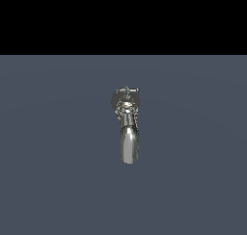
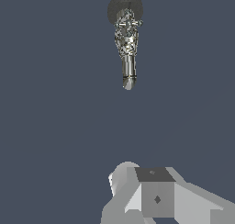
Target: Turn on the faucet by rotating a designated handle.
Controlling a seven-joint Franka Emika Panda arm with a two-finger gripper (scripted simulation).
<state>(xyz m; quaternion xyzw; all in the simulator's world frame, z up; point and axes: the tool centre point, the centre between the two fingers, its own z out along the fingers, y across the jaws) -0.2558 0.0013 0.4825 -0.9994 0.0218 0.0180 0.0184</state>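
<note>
A chrome faucet (image 1: 128,133) stands on a flat grey-blue floor (image 1: 58,157) at the middle of the exterior view. Its long spout (image 1: 129,145) points toward the camera. A small cross-shaped handle (image 1: 127,90) sits on top of its round base. The wrist view shows the same faucet (image 2: 127,44) some way off, with the round base (image 2: 125,9) farthest and the spout tip (image 2: 129,83) nearest. My gripper (image 2: 147,179) shows only as pale grey blocks at the edge of the wrist view, well apart from the faucet and touching nothing. The arm is out of the exterior view.
The grey-blue floor (image 2: 55,126) runs around the faucet on all sides. A black band fills the upper part of the exterior view, above the floor's far edge (image 1: 123,55).
</note>
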